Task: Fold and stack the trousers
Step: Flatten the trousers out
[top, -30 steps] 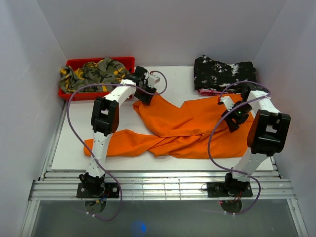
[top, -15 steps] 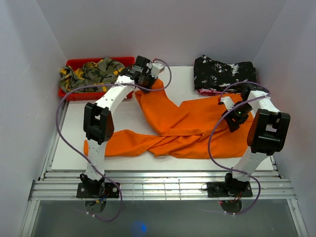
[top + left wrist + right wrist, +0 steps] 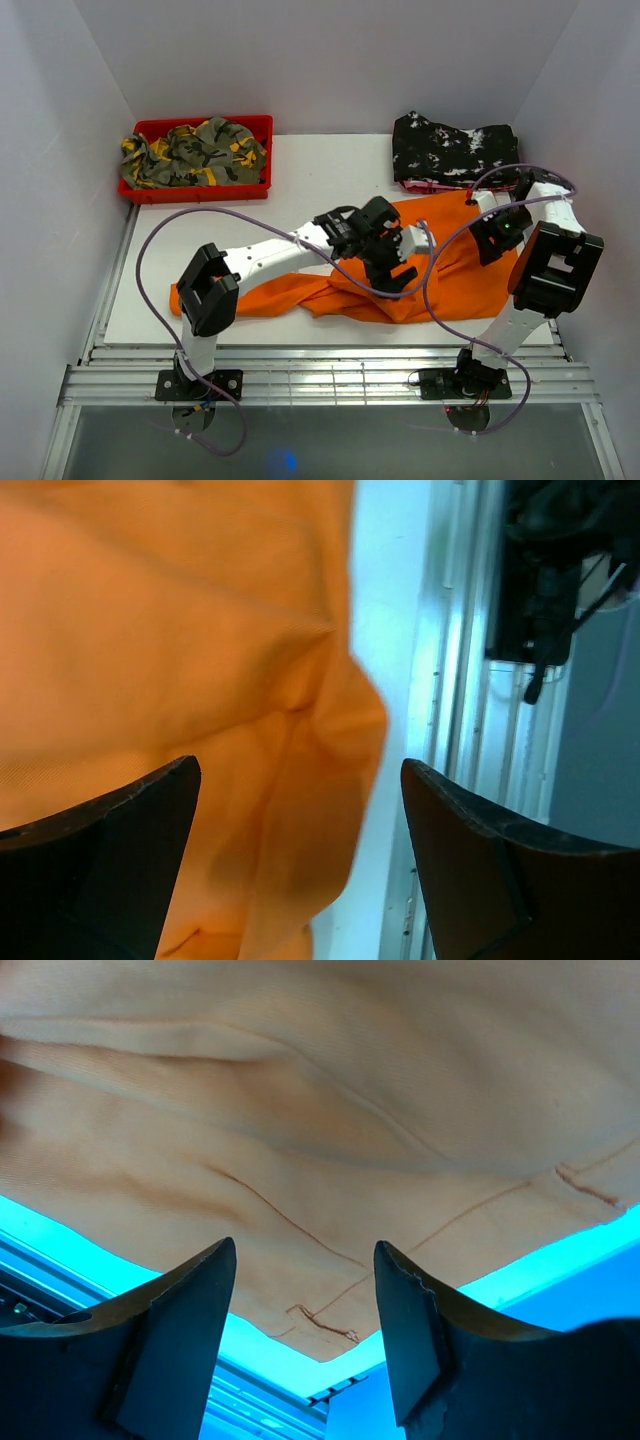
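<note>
Now my left end effector [image 3: 298, 768] hangs over the middle of the trousers [image 3: 270, 295], having swung in from the far edge of the worktop [image 3: 200, 240] with the far leg. That leg now lies doubled over the rest, which stretches along the near half. My fingers stand apart with cloth loose between them, so I judge the first fold laid. My right end effector [image 3: 303, 1245] has drifted outward at the right end, fingers also apart.

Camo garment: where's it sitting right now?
Top view, far-left corner of the table: the camo garment is heaped in the red bin, well clear of the orange trousers.
</note>
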`<state>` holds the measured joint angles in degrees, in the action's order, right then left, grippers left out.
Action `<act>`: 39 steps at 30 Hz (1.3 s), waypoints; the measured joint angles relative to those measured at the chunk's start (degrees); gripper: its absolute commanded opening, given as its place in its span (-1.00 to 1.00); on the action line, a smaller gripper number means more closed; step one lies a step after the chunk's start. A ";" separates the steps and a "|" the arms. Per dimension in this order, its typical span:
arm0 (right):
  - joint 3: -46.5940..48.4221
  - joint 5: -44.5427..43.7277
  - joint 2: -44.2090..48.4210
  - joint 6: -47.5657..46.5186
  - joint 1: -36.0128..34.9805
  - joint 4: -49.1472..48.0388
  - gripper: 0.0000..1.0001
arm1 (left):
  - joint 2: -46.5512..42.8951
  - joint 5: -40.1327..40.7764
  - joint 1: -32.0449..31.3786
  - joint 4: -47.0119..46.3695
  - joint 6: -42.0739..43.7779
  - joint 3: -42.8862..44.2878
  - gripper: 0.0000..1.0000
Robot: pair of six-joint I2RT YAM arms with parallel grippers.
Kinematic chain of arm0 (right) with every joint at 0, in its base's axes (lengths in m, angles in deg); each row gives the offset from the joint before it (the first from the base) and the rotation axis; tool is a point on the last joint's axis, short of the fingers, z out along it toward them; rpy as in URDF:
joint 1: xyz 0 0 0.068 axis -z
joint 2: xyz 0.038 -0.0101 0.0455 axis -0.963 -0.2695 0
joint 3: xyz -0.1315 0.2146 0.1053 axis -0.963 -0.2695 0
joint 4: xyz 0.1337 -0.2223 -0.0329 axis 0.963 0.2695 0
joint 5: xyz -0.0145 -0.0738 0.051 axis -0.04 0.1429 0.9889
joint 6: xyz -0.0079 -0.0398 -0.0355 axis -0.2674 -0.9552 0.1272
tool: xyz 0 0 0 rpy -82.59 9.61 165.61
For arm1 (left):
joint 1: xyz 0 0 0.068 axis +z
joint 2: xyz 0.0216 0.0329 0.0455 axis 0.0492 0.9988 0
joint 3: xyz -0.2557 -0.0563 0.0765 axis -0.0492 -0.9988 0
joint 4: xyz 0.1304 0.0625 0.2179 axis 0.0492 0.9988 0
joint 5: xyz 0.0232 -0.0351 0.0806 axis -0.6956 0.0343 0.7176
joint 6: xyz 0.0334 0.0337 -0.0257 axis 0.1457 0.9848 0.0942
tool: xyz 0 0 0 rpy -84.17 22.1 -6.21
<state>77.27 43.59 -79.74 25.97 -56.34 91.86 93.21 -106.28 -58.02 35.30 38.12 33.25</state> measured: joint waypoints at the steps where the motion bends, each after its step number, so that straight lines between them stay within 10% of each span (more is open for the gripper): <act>1: -0.04 0.00 0.00 -0.20 0.68 0.09 0.26 | -0.15 -1.05 1.70 0.07 -0.33 -0.63 0.83; 11: -5.29 -1.01 0.37 -1.99 3.30 -0.24 0.26 | 3.41 -4.22 24.33 2.40 -2.45 17.18 0.96; 20: -4.50 -1.79 0.37 -1.57 3.37 -0.79 0.26 | 17.64 -15.02 20.74 4.66 -5.31 31.58 0.96; 39: -3.85 -1.95 -0.37 -1.44 4.15 -0.87 0.26 | 28.74 -23.45 16.39 -5.64 -12.13 31.08 0.96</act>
<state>73.42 41.65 -80.11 24.53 -52.19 90.98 121.95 -129.73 -41.63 29.66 25.99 64.33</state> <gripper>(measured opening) 0.630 0.979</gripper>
